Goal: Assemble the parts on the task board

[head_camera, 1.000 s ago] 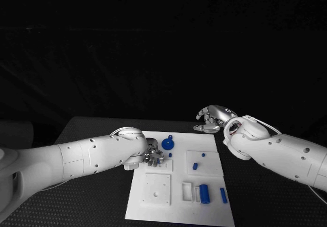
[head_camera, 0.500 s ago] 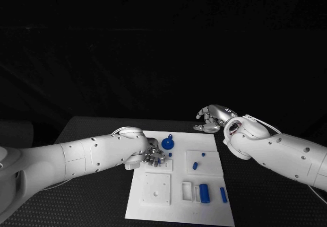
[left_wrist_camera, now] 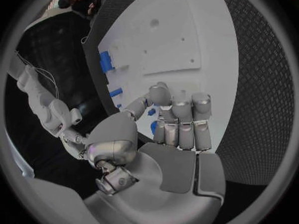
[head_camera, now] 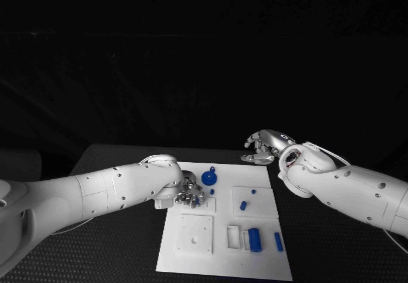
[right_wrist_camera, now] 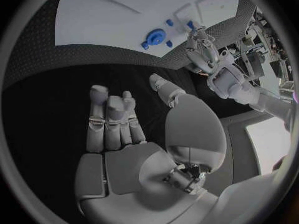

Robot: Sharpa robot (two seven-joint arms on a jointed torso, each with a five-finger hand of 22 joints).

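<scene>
The white task board point(head_camera: 255, 266) lies in the middle of the table. My left hand point(head_camera: 188, 194) hangs over the board's left half with its fingers curled, pinching a small blue part point(head_camera: 197, 201) at their tips; the same blue part point(left_wrist_camera: 152, 127) shows between thumb and fingers in the left wrist view. Just beyond it on the board sit a round blue knob point(head_camera: 209, 177) and a tiny blue stud point(head_camera: 213, 192). My right hand point(head_camera: 265, 147) hovers past the board's far right corner, holding nothing, its fingers point(right_wrist_camera: 112, 119) together and the thumb apart.
A short blue peg point(head_camera: 243, 206) stands on a raised white block. A blue cylinder point(head_camera: 254, 240) and a thin blue bar point(head_camera: 278, 243) lie near the board's front right. A white square plate point(head_camera: 196, 234) with a hole sits front left. Black table point(head_camera: 102, 247) surrounds the board.
The left arm has shifted very slightly, its hand staying over the same spot on the board. The right hand has not moved.
</scene>
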